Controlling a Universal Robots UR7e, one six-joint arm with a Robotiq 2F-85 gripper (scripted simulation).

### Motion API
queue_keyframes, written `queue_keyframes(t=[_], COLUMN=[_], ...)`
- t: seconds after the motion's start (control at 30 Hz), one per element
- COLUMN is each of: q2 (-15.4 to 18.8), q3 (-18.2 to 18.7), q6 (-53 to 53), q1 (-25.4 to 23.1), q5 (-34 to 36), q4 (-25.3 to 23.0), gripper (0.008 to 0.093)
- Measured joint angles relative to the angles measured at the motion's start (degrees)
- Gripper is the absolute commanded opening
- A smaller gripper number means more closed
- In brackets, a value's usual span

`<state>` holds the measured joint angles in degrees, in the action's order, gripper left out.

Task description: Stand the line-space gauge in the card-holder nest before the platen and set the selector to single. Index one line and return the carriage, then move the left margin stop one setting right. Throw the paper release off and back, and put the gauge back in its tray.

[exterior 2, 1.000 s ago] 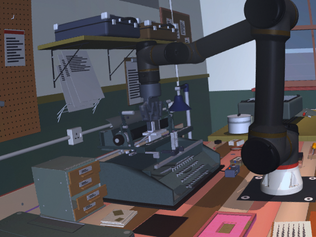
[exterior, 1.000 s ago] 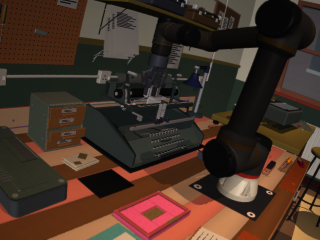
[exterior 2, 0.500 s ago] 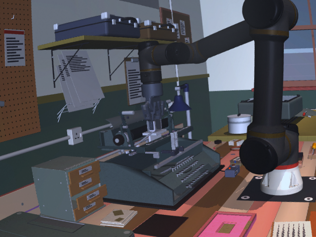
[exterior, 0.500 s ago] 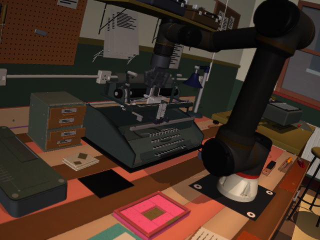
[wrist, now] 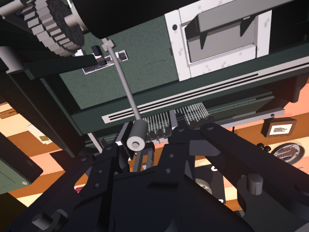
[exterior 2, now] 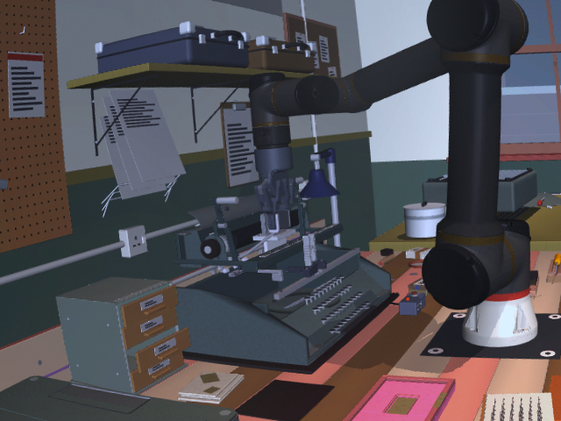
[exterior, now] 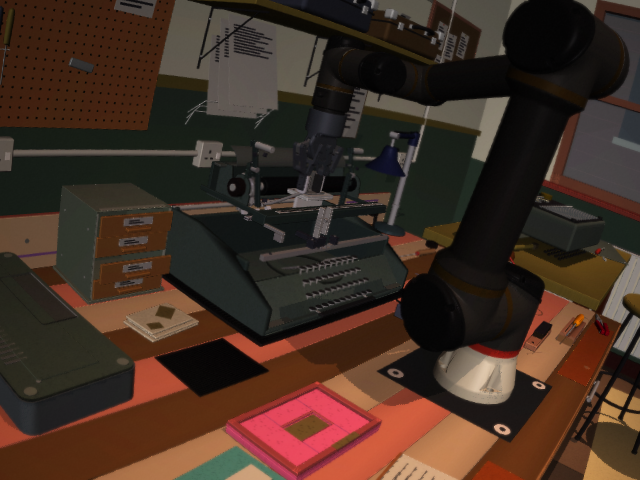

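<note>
The line-space gauge is hidden from me; I cannot pick it out in the card-holder nest (wrist: 219, 42) or in the pink tray (exterior: 305, 428). The tray's middle recess (exterior 2: 401, 404) looks empty. The nest is a white frame in front of the black platen (exterior: 289, 185) on the typewriter (exterior: 289, 258). My gripper (exterior: 313, 182) (exterior 2: 272, 222) hangs open and empty just above the nest, at the carriage's middle. In the wrist camera a thin grey lever with a round knob (wrist: 136, 139) points toward my fingers, from the carriage's left end.
A small drawer cabinet (exterior: 116, 240) stands left of the typewriter. A blue desk lamp (exterior: 395, 165) rises behind the carriage's right end. A shelf with cases (exterior 2: 181, 54) hangs above my arm. A black mat (exterior: 211, 366) lies in front.
</note>
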<state>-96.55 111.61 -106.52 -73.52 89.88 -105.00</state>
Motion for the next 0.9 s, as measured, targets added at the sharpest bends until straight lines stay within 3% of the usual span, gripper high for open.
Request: queue_keyframes(t=[0.9], q2=[0.05], q3=[-0.08], q6=[-2.79], q1=[2.6], q5=[-0.51], q4=[0.28], gripper=[0.048])
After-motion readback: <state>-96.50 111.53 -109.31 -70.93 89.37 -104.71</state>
